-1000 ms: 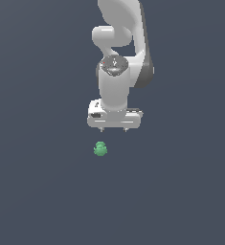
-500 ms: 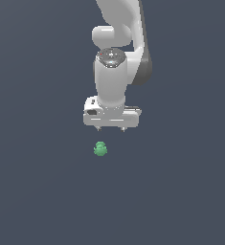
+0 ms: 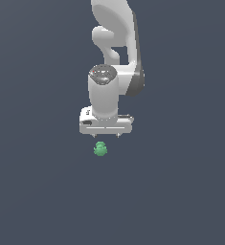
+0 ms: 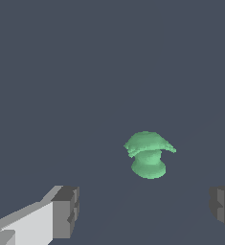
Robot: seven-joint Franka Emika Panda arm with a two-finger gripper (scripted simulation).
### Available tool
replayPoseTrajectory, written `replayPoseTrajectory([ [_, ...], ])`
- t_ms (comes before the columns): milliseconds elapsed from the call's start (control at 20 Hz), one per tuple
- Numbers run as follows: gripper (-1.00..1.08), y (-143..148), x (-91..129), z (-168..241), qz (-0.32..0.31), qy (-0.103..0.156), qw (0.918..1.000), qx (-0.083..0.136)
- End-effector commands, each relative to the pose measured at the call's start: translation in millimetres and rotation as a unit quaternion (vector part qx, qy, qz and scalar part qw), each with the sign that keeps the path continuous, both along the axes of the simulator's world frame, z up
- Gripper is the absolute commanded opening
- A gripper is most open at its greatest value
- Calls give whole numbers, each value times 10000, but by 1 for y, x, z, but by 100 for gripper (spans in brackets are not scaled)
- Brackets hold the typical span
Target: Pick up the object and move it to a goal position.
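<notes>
The object (image 3: 101, 149) is a tiny bright green lumpy blob lying on the dark grey floor. In the wrist view it (image 4: 148, 156) looks like a rounded base under a wider cap. My white gripper (image 3: 106, 136) hangs just above and slightly behind it, a little toward the exterior view's right. Only the tips of the fingers show below the hand. In the wrist view the two grey fingertips (image 4: 66, 211) stand wide apart with nothing between them, and the blob lies ahead of the gap. The gripper is open and empty.
A flat dark grey floor (image 3: 37, 191) spreads all around. The white arm (image 3: 115, 43) rises behind the gripper to the top edge of the exterior view. No other object shows.
The gripper has come down and shifted toward the exterior view's left, closer to the green blob. The blob has not moved.
</notes>
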State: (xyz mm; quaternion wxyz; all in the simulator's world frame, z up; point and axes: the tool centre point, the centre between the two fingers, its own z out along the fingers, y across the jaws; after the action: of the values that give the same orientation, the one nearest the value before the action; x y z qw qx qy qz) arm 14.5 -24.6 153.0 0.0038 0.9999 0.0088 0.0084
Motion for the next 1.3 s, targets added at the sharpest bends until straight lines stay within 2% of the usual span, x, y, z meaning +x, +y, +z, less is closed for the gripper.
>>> replayPoseTrajectory([
  [0, 100, -10, 2, -17, 140, 28, 9999, 4],
  [500, 100, -33, 4, -60, 498, 83, 9987, 30],
  [900, 100, -34, 3, -68, 502, 90, 9987, 31],
  [1250, 100, -34, 3, -102, 513, 87, 9986, 32],
])
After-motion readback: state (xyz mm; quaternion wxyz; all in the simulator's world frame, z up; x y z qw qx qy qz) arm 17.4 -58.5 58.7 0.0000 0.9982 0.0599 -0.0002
